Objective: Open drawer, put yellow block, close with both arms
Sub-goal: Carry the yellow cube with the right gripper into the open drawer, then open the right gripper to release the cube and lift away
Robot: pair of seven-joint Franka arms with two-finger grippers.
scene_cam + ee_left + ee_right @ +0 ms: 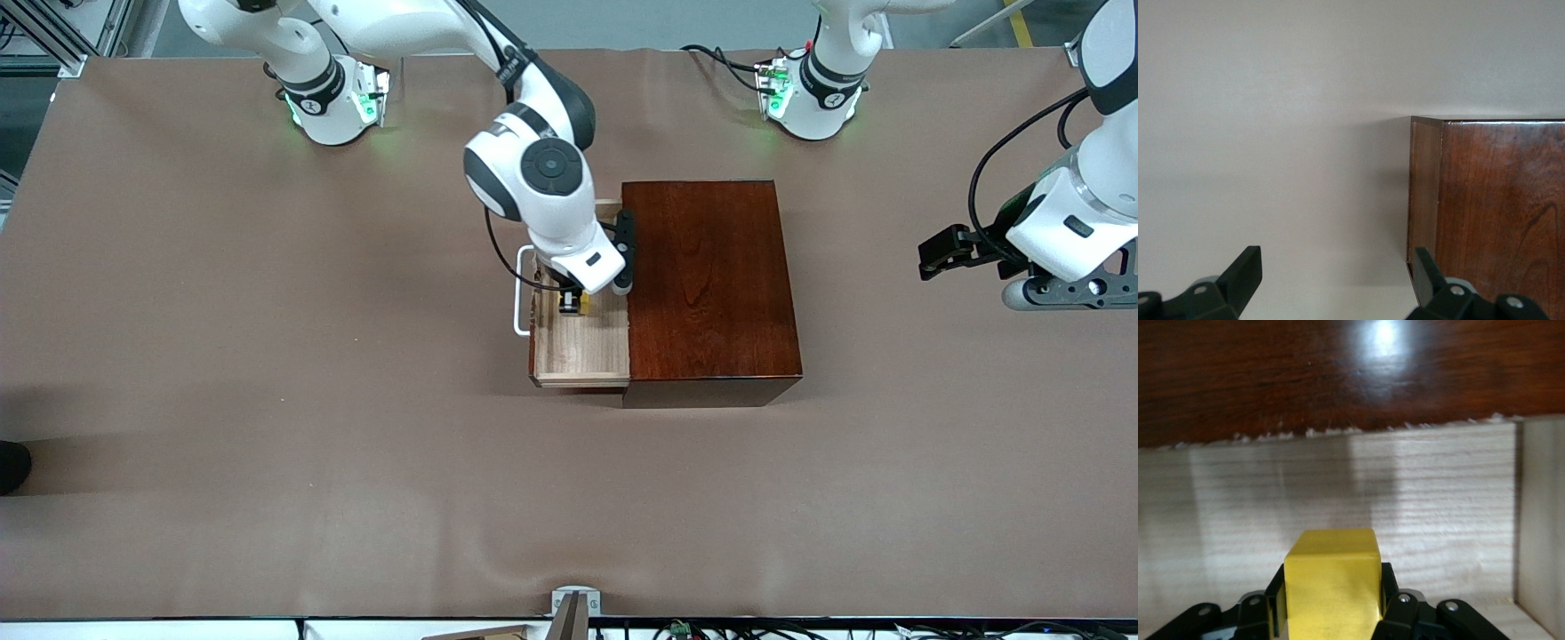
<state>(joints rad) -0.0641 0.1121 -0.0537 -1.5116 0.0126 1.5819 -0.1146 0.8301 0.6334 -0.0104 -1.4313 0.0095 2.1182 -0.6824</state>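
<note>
The dark mahogany box stands mid-table. Its drawer is pulled out toward the right arm's end, with the pale tray showing and the white loop handle at its front. My right gripper is down in the open drawer, shut on the yellow block. In the right wrist view the yellow block sits between my right gripper's fingers, over the tray floor. My left gripper is open and empty above the table toward the left arm's end. In its wrist view the left gripper faces the box's corner.
The brown table cover spreads all round the box. The arms' green-lit bases stand along the table's edge farthest from the front camera. A small metal bracket sits at the edge nearest that camera.
</note>
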